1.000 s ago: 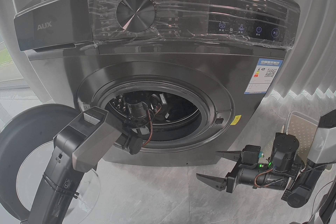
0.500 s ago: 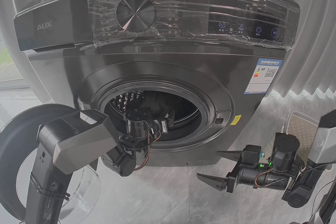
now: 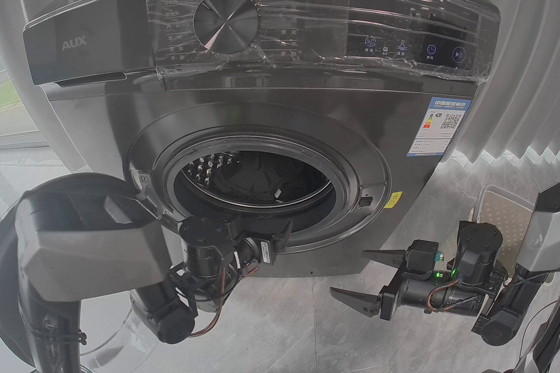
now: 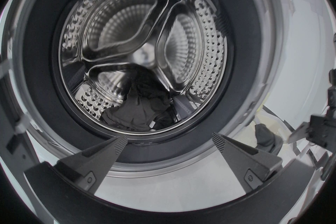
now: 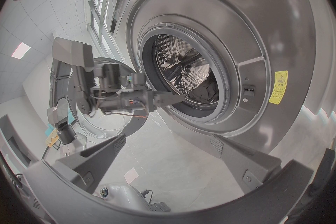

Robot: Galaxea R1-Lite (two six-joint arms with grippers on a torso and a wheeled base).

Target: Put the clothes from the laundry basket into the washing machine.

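Note:
The grey washing machine [image 3: 262,94] stands with its round drum opening [image 3: 251,182] uncovered. A dark garment [image 4: 136,105] lies at the bottom of the steel drum, also seen as a dark heap [image 5: 206,90] in the right wrist view. My left gripper [image 4: 168,136] hangs open and empty just outside the lower rim of the opening [image 3: 274,240]. Low at the right, above the floor, my right gripper [image 3: 347,273] is open with nothing between its fingers. It points toward the machine's front.
The machine's door [image 3: 64,183] is swung open to the left, behind my left arm. A white perforated laundry basket [image 3: 504,214] stands on the floor at the right, behind my right arm. Grey tiled floor lies between the grippers.
My left arm has drawn back out of the drum to just outside the opening's lower rim, its gripper empty. The right arm has barely moved.

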